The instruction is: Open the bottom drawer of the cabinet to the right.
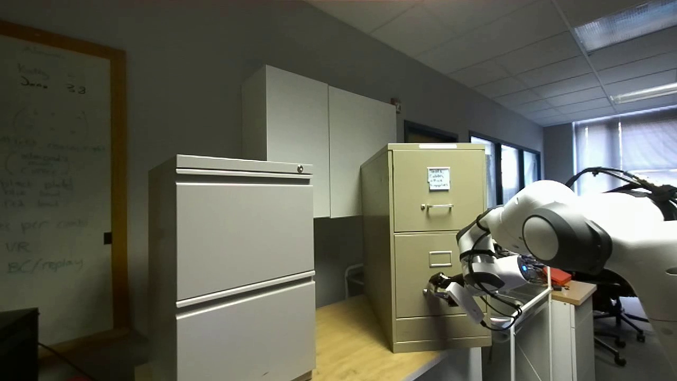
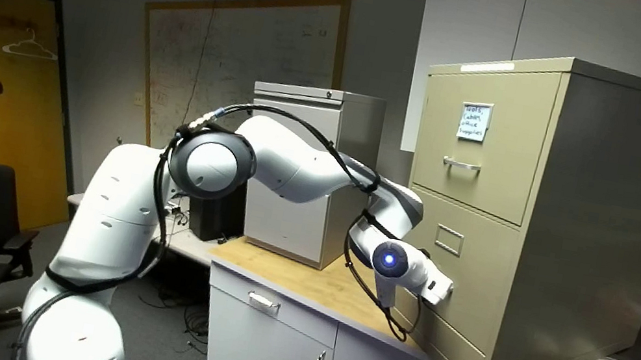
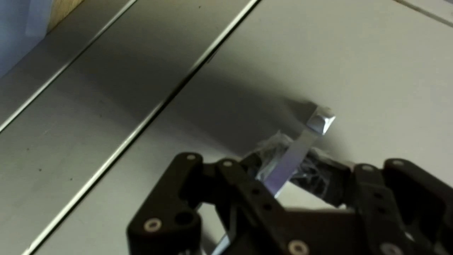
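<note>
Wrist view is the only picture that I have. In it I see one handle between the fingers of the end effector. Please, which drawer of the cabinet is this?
Observer: It is the bottom drawer; in both exterior views the top drawer, with a label card, sits above it.
Operator: Thank you. Is the bottom drawer pulled out?
Observer: No, its front looks flush with the top drawer's in both exterior views.
Operator: And does other furniture stand beside the cabinet?
Observer: Yes, a light grey two-drawer cabinet stands apart from it, on the same wooden countertop.
</note>
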`<state>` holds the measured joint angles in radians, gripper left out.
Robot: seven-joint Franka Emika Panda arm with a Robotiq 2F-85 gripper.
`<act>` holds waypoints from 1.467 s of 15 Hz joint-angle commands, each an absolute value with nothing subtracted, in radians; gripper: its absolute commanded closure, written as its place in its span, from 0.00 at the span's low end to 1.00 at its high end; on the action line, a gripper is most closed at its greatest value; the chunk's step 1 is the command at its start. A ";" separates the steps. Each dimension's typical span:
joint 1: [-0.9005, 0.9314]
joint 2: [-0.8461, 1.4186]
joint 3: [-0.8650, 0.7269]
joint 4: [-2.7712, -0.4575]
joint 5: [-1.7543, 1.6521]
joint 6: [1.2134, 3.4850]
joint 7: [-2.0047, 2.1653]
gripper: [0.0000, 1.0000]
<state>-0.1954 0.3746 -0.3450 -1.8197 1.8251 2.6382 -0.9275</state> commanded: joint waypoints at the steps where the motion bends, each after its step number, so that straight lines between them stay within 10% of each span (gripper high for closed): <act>1: -0.145 0.251 -0.321 -2.020 1.766 2.625 -1.009 0.96; 22: -0.201 -0.200 -0.268 -2.551 1.581 2.608 -0.946 0.97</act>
<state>-0.2011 -0.0857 -0.3277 -2.3654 1.6529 2.6284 -0.9353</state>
